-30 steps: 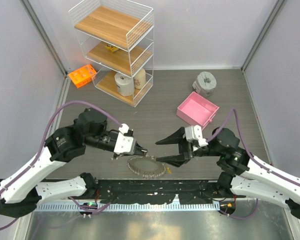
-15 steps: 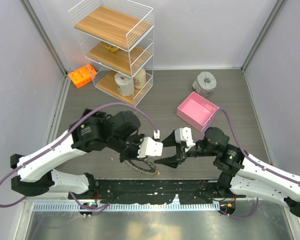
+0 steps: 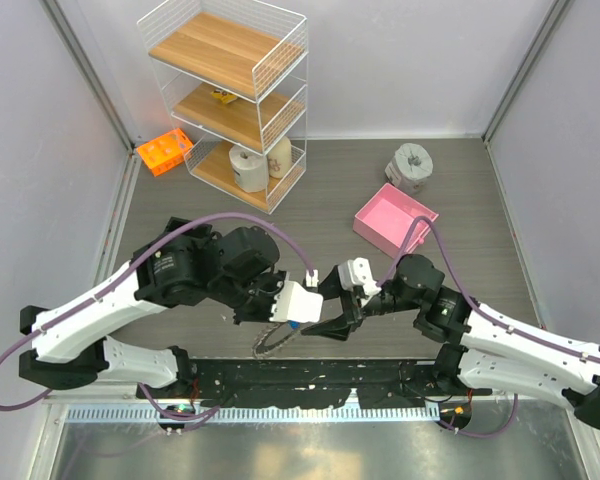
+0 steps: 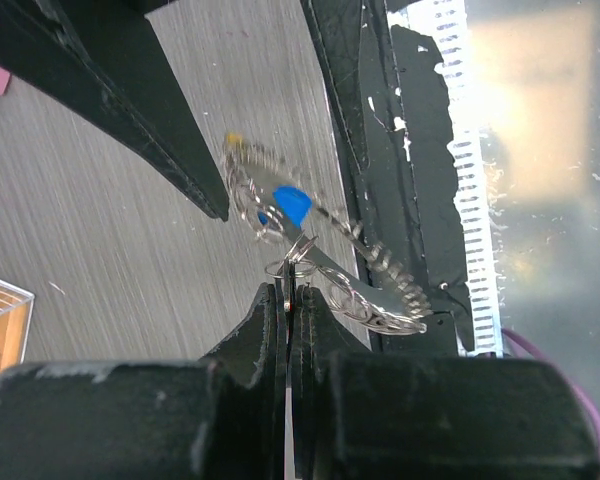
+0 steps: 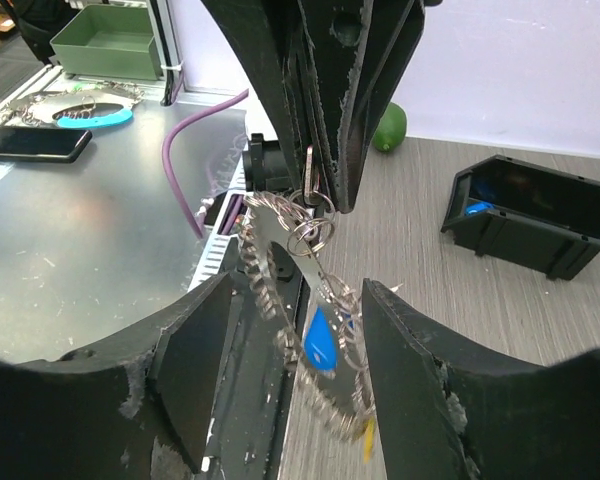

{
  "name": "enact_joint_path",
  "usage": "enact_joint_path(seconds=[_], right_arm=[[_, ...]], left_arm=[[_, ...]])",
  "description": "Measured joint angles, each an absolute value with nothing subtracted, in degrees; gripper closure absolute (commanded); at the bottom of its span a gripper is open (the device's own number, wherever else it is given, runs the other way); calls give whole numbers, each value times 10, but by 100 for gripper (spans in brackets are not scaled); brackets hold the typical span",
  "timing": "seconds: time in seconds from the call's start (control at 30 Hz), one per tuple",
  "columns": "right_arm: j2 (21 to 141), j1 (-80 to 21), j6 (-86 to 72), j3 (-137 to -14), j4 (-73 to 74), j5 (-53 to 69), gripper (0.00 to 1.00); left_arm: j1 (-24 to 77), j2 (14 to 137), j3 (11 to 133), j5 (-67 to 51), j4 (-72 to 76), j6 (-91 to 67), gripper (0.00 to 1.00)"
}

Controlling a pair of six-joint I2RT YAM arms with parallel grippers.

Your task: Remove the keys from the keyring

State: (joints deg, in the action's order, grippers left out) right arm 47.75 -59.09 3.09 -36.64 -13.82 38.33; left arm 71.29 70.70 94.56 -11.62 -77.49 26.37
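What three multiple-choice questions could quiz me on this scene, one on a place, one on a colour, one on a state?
1. Where is the pink box? A) on the shelf B) on the table, right of the shelf C) in a gripper
2. What colour is the key head between the fingers of the right gripper? A) red B) blue C) white
3. How is the left gripper? A) wide open B) out of view C) shut
Answers: B, the box sits on bare table beside the shelf; B, a blue head hangs with the keyring; C, its fingers meet, pinching the keyring's top.
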Motion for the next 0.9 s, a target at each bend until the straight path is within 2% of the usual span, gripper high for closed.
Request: enact_joint_path(seconds=[0.6, 0.9], right_arm=[[529, -577, 68, -398, -155, 424, 40], [574, -577, 67, -400, -183, 458, 27]], left_arm=[[717, 676, 947, -151, -775, 306, 100], [719, 676, 947, -159, -775, 317, 100]])
